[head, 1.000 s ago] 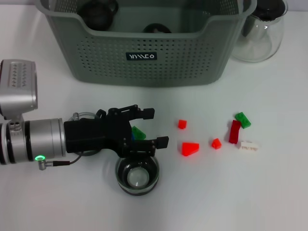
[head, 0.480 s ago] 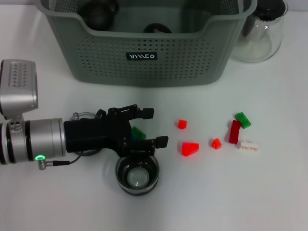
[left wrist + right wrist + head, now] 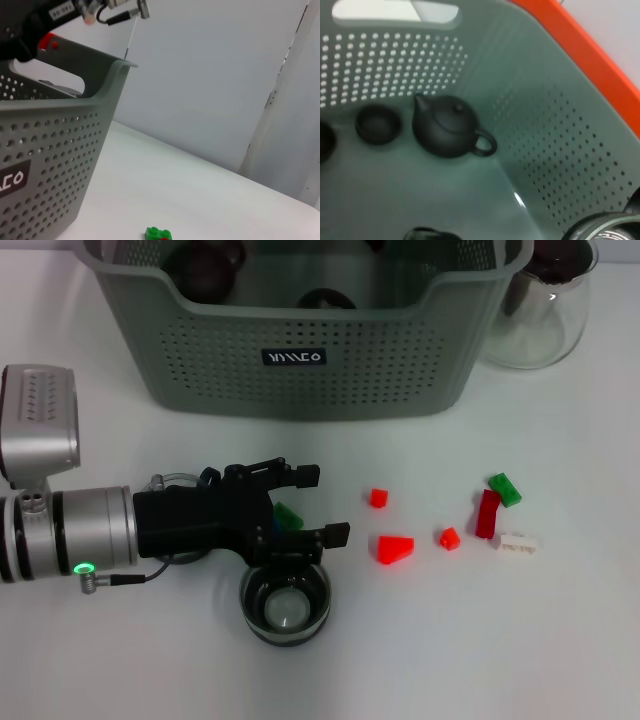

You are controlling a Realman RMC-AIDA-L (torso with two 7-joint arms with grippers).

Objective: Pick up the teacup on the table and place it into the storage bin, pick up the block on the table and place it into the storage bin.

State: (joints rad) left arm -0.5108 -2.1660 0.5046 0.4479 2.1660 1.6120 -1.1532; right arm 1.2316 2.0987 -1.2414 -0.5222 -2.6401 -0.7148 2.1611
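Left tool (image 3: pixel 305 502), fingers spread, hovers above the worktop (image 3: pixel 560 640) straddling a green block (image 3: pixel 288 516) beside the glass teacup (image 3: pixel 286 604), staying still; storage bin (image 3: pixel 300 360) stands behind.

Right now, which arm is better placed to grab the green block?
Left. The left gripper hangs open right over the green block beside the glass teacup; the right arm looks down into the storage bin.

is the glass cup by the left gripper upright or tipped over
Upright. In the head view the glass cup shows its round open rim facing up, base on the table, just below the open left gripper.
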